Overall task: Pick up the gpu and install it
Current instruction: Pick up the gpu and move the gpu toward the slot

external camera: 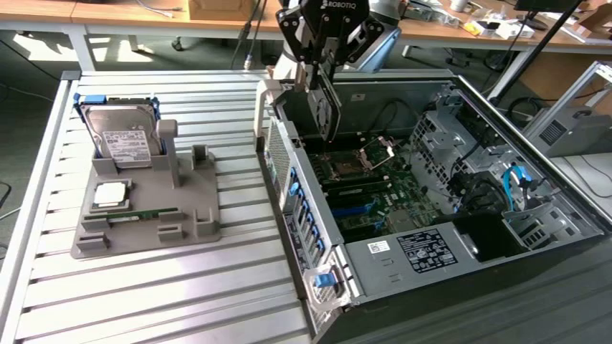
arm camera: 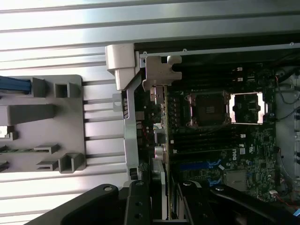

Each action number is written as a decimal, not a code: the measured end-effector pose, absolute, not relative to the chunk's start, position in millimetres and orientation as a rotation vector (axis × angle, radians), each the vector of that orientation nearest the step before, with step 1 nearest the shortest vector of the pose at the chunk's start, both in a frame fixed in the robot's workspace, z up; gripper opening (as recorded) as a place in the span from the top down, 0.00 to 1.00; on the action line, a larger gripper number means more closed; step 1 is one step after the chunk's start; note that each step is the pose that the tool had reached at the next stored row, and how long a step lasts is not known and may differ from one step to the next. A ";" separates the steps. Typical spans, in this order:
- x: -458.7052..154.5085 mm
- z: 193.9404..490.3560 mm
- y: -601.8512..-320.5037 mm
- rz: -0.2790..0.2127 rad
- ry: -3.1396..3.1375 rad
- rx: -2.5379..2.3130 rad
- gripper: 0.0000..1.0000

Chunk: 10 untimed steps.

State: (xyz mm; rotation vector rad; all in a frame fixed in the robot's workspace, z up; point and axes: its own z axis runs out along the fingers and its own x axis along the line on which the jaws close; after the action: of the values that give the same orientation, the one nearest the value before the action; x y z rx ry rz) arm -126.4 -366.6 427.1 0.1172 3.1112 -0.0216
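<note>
Lab workshop, wooden benches [external camera: 143, 11] at the back, slatted metal table [external camera: 172, 301] up front. The gpu [external camera: 327, 107], a dark card, hangs on edge in the robot's gripper [external camera: 322, 68], fingers clamped on its two flat faces. It sits over the open PC case [external camera: 287, 186], just inside the rear wall, with its lower end above the motherboard [external camera: 383, 193] and close to the CPU socket [external camera: 342, 166]. Whether it touches the board can't be told.

In the wrist view the gpu [arm camera: 161, 183] shows edge-on betw. the black fingers [arm camera: 136, 201], and its silvery bracket [arm camera: 159, 77] sits at the card's far end. The CPU socket [arm camera: 206, 108] is open beside it, with its metal cover plate [arm camera: 246, 108] flipped to one side.

Elsewhere in the case are a silver power supply w/ white label [external camera: 426, 251] at the near end and blue cables [external camera: 517, 179] toward the exterior view's right.

Well apart, at the exterior view's left, a gray parts tray [external camera: 143, 236] rests on the table. It carries a hard drive [external camera: 122, 136] propped in its stand, a processor chip [external camera: 110, 193] and a green memory stick [external camera: 134, 213].
</note>
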 end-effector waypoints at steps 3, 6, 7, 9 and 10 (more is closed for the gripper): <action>-123.9 427.1 -366.5 -0.023 3.111 0.117 0.73; -120.6 427.0 -366.6 -0.025 3.111 0.117 0.73; -119.8 427.0 -366.6 -0.026 3.111 0.117 0.73; -118.2 426.9 -366.6 -0.027 3.111 0.117 0.73; -117.4 426.8 -366.6 -0.029 3.111 0.117 0.73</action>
State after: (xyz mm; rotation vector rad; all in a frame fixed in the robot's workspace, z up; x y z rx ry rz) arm -117.4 -366.6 426.8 0.1171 3.1110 -0.0287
